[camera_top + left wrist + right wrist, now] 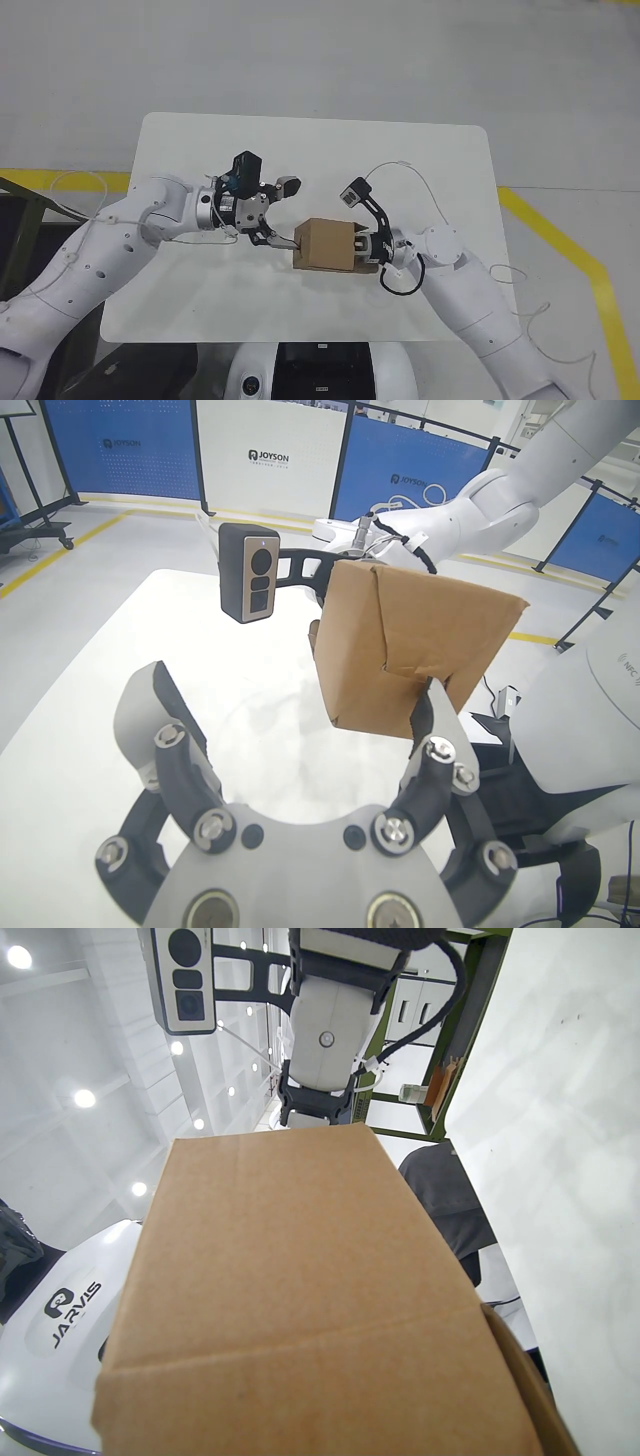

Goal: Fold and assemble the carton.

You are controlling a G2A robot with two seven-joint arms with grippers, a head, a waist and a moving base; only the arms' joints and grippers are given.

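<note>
Where carton meets left gripper, jaws spread

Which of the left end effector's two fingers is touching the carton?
The finger lower in the top view: its tip touches the carton's folded end, at the flap seam. The other finger hangs apart over bare table.

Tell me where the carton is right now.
In the top view the carton is near the table's middle, between the open left hand, one finger touching its end, and the right hand.
</note>
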